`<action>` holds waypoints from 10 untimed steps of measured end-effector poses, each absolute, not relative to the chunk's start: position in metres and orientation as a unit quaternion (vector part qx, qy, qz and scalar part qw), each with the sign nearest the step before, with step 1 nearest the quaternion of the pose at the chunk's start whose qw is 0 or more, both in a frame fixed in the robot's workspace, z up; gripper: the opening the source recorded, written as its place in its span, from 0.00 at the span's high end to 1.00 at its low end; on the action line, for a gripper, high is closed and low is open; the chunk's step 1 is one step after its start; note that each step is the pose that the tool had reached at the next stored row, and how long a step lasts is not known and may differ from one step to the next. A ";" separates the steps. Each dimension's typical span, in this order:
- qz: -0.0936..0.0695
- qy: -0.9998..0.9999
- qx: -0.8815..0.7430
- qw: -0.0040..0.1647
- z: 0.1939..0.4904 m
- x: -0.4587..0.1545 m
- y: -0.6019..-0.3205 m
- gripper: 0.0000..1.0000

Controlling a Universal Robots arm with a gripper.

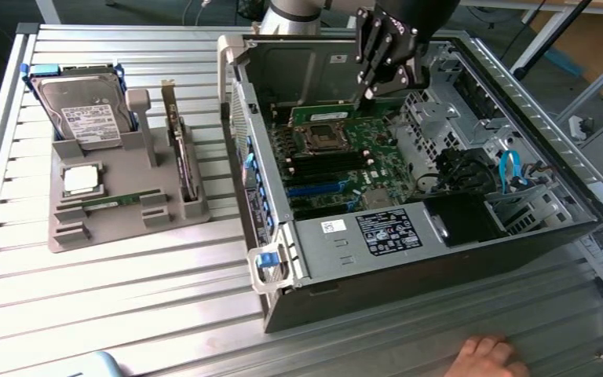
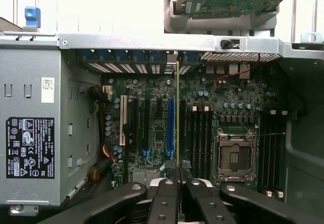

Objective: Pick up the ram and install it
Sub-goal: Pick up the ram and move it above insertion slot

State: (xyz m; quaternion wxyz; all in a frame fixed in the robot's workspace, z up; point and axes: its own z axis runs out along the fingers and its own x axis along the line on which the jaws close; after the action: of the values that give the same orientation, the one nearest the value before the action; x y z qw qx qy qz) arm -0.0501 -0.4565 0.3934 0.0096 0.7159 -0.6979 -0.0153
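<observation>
Wrist view: gripper clamped narrow on the ram, held edge-on between the fingertips. The stick projects straight ahead of them, over the motherboard in the open case.

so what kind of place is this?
Likely a robotics lab bench for PC assembly trials: an open desktop computer case lies on a slatted aluminium table, a grey parts fixture holds a hard drive, and the gripper holds the ram over the motherboard.
</observation>
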 end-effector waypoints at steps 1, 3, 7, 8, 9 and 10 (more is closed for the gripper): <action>-0.015 -0.698 0.716 0.010 0.393 -0.048 -0.456 0.88; -0.015 -0.698 0.716 0.010 0.393 -0.044 -0.456 0.88; -0.015 -0.698 0.716 0.010 0.393 -0.037 -0.457 0.88; -0.015 -0.698 0.716 0.010 0.393 -0.036 -0.456 0.88; -0.015 -0.698 0.716 0.010 0.393 -0.034 -0.456 0.88; -0.015 -0.698 0.716 0.010 0.393 -0.033 -0.457 0.88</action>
State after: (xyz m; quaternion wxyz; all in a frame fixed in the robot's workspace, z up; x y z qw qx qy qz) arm -0.0327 -0.4565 0.3934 0.0096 0.7160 -0.6979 -0.0154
